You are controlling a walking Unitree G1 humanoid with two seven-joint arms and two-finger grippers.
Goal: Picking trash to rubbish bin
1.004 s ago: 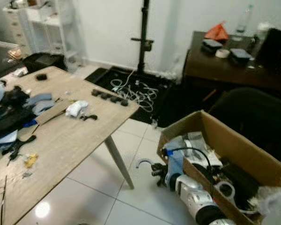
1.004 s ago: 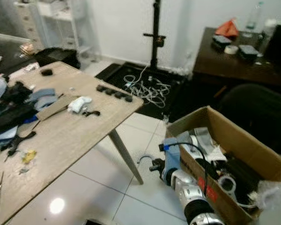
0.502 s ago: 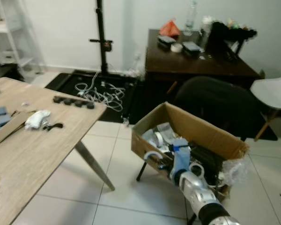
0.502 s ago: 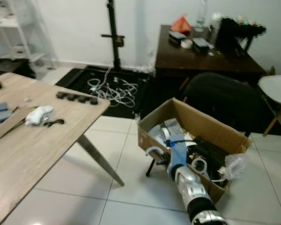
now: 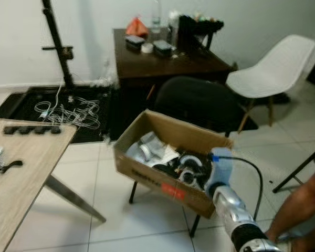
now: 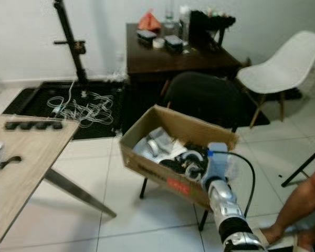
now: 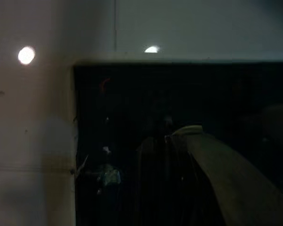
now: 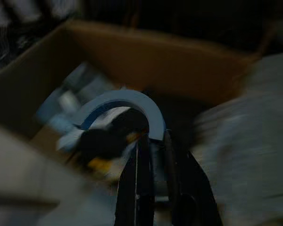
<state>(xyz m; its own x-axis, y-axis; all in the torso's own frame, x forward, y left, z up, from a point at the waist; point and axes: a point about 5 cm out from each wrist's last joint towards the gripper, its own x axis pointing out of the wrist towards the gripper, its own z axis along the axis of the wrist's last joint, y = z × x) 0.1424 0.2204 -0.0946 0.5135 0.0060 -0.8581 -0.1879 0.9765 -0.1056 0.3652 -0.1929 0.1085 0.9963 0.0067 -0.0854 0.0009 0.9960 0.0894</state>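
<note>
Camera's swung right, and the right pincer (image 8: pixel 153 155) has come in over the cardboard box (image 5: pixel 163 137), fingers pinched tight on a blue-white tape ring (image 8: pixel 127 106) hanging above the junk inside. Wooden table (image 5: pixel 16 178) sits off left.

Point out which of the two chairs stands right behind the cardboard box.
The black chair: its dark back rises directly behind the cardboard box. The white chair stands apart, farther to the robot's right beside the dark desk.

Home office: desk (image 5: pixel 163 58), chairs (image 5: pixel 275 68)
</note>
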